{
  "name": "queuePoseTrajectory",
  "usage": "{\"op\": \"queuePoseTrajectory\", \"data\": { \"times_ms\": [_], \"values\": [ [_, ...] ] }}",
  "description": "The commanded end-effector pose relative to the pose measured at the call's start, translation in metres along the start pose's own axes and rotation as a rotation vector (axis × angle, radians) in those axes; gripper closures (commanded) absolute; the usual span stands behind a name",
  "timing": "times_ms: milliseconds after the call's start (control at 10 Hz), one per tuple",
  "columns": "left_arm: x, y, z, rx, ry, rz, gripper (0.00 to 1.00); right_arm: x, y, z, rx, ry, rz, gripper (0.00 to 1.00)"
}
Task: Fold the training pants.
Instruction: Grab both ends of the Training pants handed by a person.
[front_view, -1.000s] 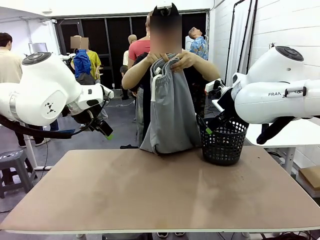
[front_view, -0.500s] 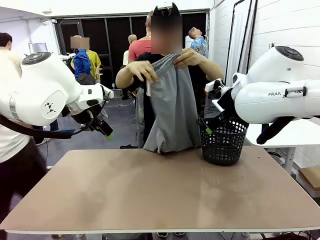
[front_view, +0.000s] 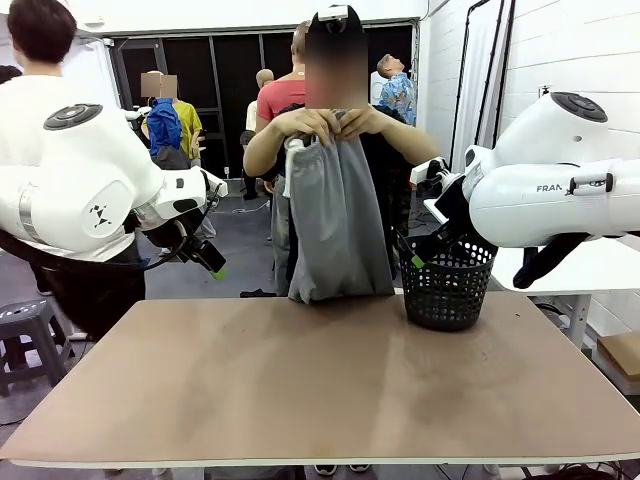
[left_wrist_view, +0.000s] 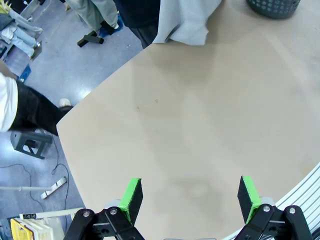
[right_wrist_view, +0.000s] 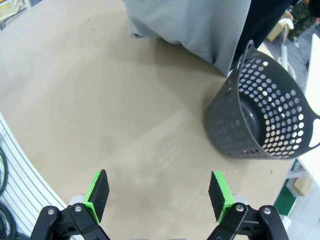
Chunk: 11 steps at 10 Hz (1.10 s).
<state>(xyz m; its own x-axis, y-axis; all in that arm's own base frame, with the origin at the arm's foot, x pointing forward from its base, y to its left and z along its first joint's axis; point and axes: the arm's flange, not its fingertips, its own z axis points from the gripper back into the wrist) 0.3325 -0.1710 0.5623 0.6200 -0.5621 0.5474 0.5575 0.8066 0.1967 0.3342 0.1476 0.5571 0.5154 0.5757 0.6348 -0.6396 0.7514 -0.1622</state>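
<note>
A person at the far side of the table holds the light grey training pants (front_view: 338, 220) up by the waistband with both hands (front_view: 330, 122); the legs hang down to the table's far edge. The hem of the training pants (left_wrist_view: 187, 22) shows at the top of the left wrist view, and the training pants (right_wrist_view: 195, 25) hang at the top of the right wrist view. My left gripper (front_view: 208, 260) hovers high at the left, open and empty. The left gripper (left_wrist_view: 189, 196) looks down on bare tabletop. My right gripper (front_view: 418, 255) hangs open over bare tabletop, and this right gripper (right_wrist_view: 158, 195) holds nothing.
A black mesh basket (front_view: 447, 285) stands at the table's far right; the same basket (right_wrist_view: 262, 125) sits right of the pants. The tan table (front_view: 320, 380) spreads between the arms. A person in a white top (front_view: 50, 120) stands behind my left arm, beside a grey stool (front_view: 25, 330).
The person has brought both hands together at the waistband, narrowing the hanging pants. The person in white has stepped in behind my left arm. Both arms are still.
</note>
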Motion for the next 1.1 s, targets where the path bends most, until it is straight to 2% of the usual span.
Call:
{"op": "queuePoseTrajectory", "data": {
  "times_ms": [0, 1000],
  "values": [
    [0.0011, 0.0011, -0.0003, -0.004, 0.000, -0.005, 0.00, -0.0003, -0.0005, -0.0003, 0.002, 0.000, -0.001, 0.00],
    [0.0011, 0.0011, -0.0003, -0.004, 0.000, -0.005, 0.00, -0.0003, -0.0005, -0.0003, 0.002, 0.000, -0.001, 0.00]
  ]
}}
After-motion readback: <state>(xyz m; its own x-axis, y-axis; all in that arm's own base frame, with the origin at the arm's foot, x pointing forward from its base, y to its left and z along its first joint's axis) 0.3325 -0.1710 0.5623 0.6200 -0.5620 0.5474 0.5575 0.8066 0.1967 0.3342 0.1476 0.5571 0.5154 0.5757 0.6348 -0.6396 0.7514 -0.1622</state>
